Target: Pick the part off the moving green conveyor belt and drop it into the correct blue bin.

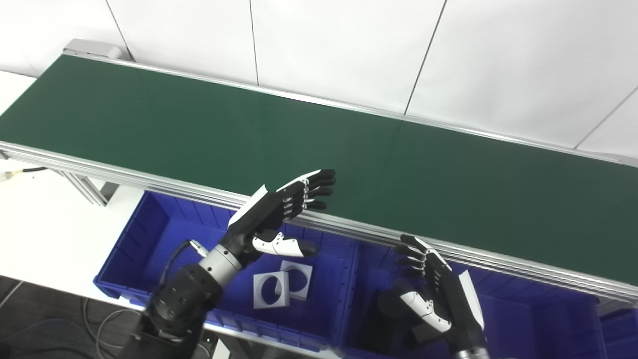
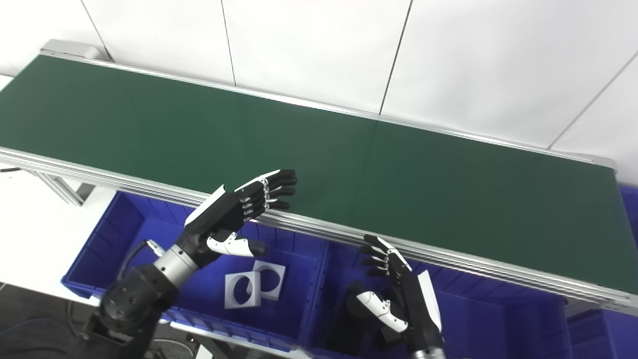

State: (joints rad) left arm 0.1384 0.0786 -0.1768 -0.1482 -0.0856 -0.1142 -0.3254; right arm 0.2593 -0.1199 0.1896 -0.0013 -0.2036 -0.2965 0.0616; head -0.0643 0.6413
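Parts on the green conveyor belt point(image 1: 319, 144): none in either view, the belt surface being bare from end to end; the only parts visible are two pale square pieces point(image 1: 281, 286) with round holes, lying touching one another on the floor of the left blue bin point(image 1: 149, 234). Left hand point(image 1: 279, 209) is raised above that bin, fingers point(image 1: 319, 182) extended over the near rail of the belt, thumb held apart, grasping nothing; right hand point(image 1: 438, 289) hangs over the neighbouring blue bin point(image 1: 523, 314), fingers spread and likewise empty; a dark object lies in that bin just beside it, its shape too obscured to name. Step in hand, judged from this: waiting between picks, both hands poised at the belt edge. Next move calls for watching for an arriving part, timing a reach across the rail to meet it, closing on it, then choosing the bin that matches its kind.
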